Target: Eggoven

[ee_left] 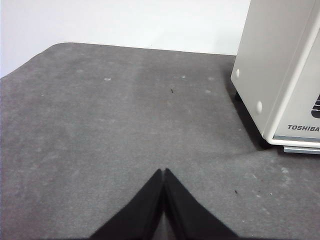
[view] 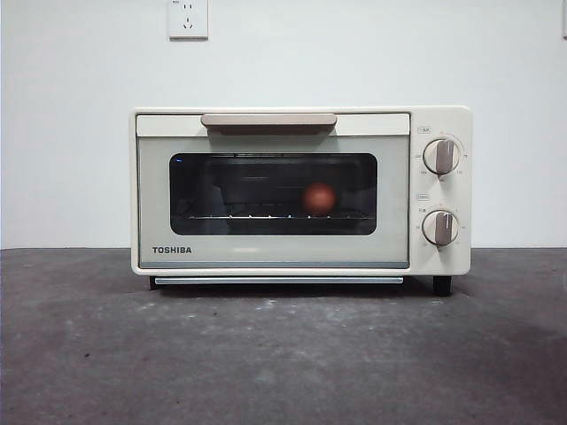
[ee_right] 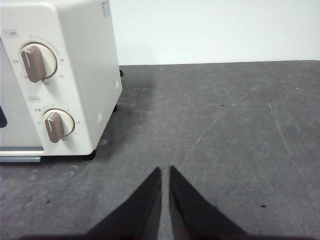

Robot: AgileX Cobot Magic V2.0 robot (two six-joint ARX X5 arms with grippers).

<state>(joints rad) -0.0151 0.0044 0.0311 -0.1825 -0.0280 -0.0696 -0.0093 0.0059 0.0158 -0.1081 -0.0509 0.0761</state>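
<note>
The cream TOSHIBA toaster oven stands in the middle of the table with its dark glass door shut. The reddish-brown egg rests inside on the wire rack, seen through the glass, right of centre. My left gripper is shut and empty above the mat, off the oven's left side. My right gripper is shut and empty above the mat, off the oven's right side near the two knobs. Neither arm shows in the front view.
A dark grey mat covers the table in front of and around the oven. A white wall with a socket stands behind.
</note>
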